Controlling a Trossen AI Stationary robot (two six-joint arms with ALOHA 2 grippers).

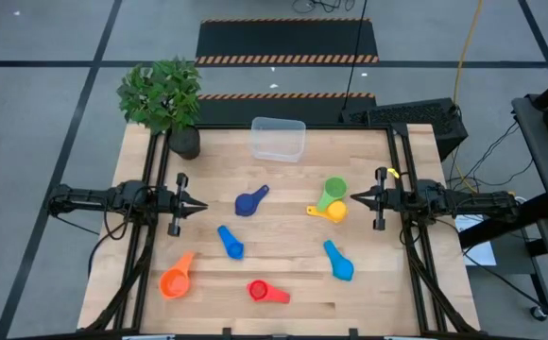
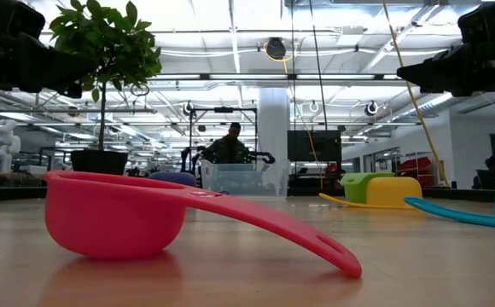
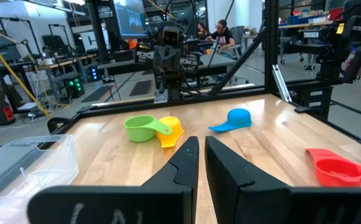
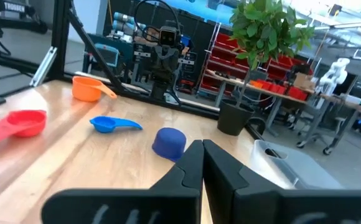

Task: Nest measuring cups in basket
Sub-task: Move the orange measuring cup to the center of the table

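Observation:
Several measuring cups lie scattered on the wooden table: dark blue (image 1: 251, 200), blue (image 1: 231, 241), orange (image 1: 176, 278), red (image 1: 266, 292), light blue (image 1: 338, 262), and green (image 1: 333, 192) touching yellow (image 1: 330, 212). The clear basket (image 1: 277, 139) stands on its base at the far edge, with nothing in it. My left gripper (image 1: 201, 204) hangs level above the table's left side, shut, pointing right. My right gripper (image 1: 354, 198) hangs level at the right side, shut, pointing left, close to the green and yellow cups. Neither touches anything.
A potted plant (image 1: 165, 99) stands at the far left corner, beside the basket. Bare wood lies between the cups in the table's middle (image 1: 283, 236). Black arm frames run along both side edges.

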